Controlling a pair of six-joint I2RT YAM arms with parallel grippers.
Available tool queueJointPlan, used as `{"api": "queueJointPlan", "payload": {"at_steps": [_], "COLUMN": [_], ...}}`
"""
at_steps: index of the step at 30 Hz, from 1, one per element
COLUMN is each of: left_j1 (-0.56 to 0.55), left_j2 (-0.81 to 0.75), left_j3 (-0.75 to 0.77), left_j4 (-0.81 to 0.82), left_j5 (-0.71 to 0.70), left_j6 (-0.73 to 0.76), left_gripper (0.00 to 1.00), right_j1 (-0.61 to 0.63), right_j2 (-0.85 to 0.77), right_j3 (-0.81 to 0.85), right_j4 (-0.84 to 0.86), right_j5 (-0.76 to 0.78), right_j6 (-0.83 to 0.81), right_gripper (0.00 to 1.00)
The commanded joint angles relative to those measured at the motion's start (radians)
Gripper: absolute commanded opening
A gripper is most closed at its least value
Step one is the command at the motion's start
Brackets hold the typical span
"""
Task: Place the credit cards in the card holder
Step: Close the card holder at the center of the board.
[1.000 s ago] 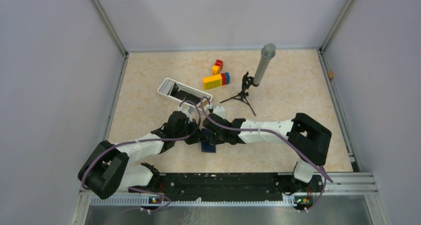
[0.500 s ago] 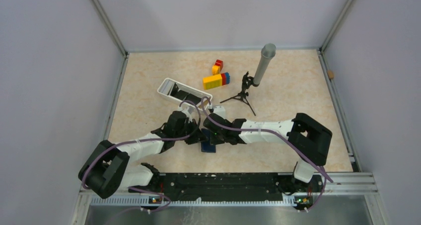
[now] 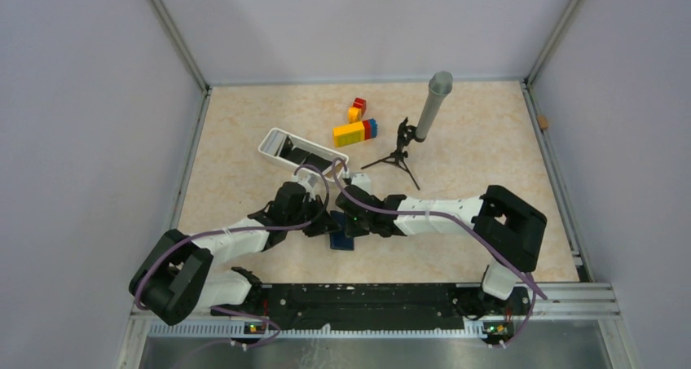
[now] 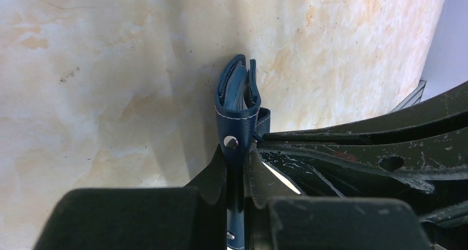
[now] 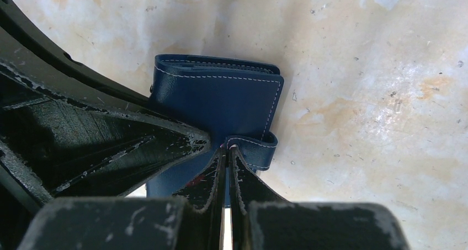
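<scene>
My left gripper (image 4: 236,150) clamps the holder (image 4: 237,92) by its snap end. My right gripper (image 5: 227,150) pinches its strap (image 5: 255,148). The holder lies straight ahead, between both.

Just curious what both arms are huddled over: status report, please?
Left gripper shut on card holder. Right gripper shut on its strap. Holder folded between them. White tray stands apart, nothing in the way.
</scene>
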Motion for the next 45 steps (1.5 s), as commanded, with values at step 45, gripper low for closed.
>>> {"api": "queueJointPlan", "payload": {"at_steps": [45], "left_j1": [0.039], "left_j2": [0.016], "left_j3": [0.012], "left_j4": [-0.052], "left_j5": [-0.06], "left_j6": [0.093], "left_gripper": [0.0], "right_j1": [-0.001], "right_j2": [-0.073], "right_j3": [-0.055], "right_j4": [0.148], "right_j5": [-0.024], "right_j6": [0.05], "right_gripper": [0.0]}}
